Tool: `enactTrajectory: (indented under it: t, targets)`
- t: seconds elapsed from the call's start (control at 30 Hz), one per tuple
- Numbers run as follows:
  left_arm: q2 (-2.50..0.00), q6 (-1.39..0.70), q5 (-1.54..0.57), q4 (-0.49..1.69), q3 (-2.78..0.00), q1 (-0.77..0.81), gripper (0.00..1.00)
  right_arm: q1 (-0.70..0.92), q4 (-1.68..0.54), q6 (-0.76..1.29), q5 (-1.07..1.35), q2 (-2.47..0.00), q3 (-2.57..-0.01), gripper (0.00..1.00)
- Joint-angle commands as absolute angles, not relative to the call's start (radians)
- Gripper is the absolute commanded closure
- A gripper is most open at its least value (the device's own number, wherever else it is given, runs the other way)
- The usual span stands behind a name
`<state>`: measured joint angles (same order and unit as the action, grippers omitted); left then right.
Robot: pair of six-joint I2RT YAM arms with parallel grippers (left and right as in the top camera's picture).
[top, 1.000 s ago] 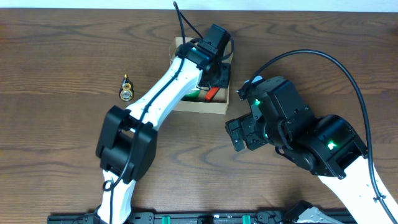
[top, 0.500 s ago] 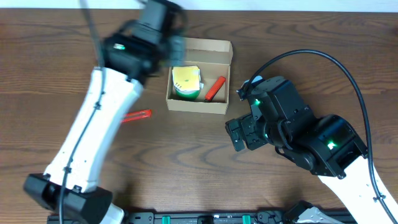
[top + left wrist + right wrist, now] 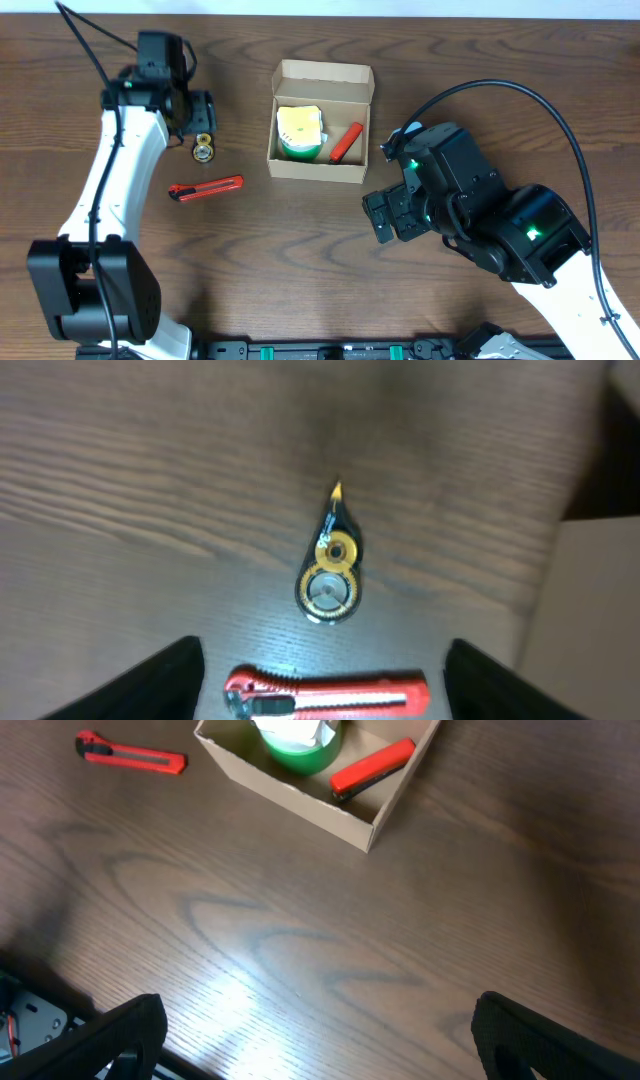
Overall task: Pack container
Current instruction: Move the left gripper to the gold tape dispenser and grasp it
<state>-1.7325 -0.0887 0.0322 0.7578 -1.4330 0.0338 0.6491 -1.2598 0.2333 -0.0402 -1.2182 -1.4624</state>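
My left gripper (image 3: 322, 652) hangs wide open and empty over a small tape dispenser (image 3: 331, 565) and a red knife (image 3: 325, 695). My right gripper (image 3: 318, 1020) gapes wide, empty, near the open box (image 3: 322, 72), which sits mid-table with a green roll (image 3: 299, 135) inside.

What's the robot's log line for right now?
left pincer: open, above tape dispenser | right pincer: open, empty | box: open, cutter outside
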Motion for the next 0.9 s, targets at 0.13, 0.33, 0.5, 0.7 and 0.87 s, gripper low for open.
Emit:
enactTrajectory:
  t: [0.13, 0.33, 0.5, 0.7, 0.87]
  targets:
    - [-1.749, 0.001, 0.025, 0.599, -1.293, 0.032, 0.09, 0.643, -1.261, 0.223, -0.04, -1.217, -1.462, 0.01]
    - [-1.813, 0.001, 0.026, 0.545, -1.27, 0.031, 0.07, 0.643, -1.261, 0.223, -0.04, -1.217, -1.462, 0.01]
    - [-1.9, 0.001, 0.025, 0.524, -1.27, 0.031, 0.12, 0.643, -1.261, 0.223, -0.04, -1.217, -1.462, 0.01]
    - [-1.958, 0.001, 0.029, 0.492, -1.27, 0.029, 0.11, 0.643, -1.261, 0.223, -0.04, -1.217, -1.462, 0.01]
    - [-1.989, 0.0, 0.019, 0.481, -1.27, 0.015, 0.11, 0.643, -1.261, 0.223, -0.04, -1.217, -1.462, 0.01]
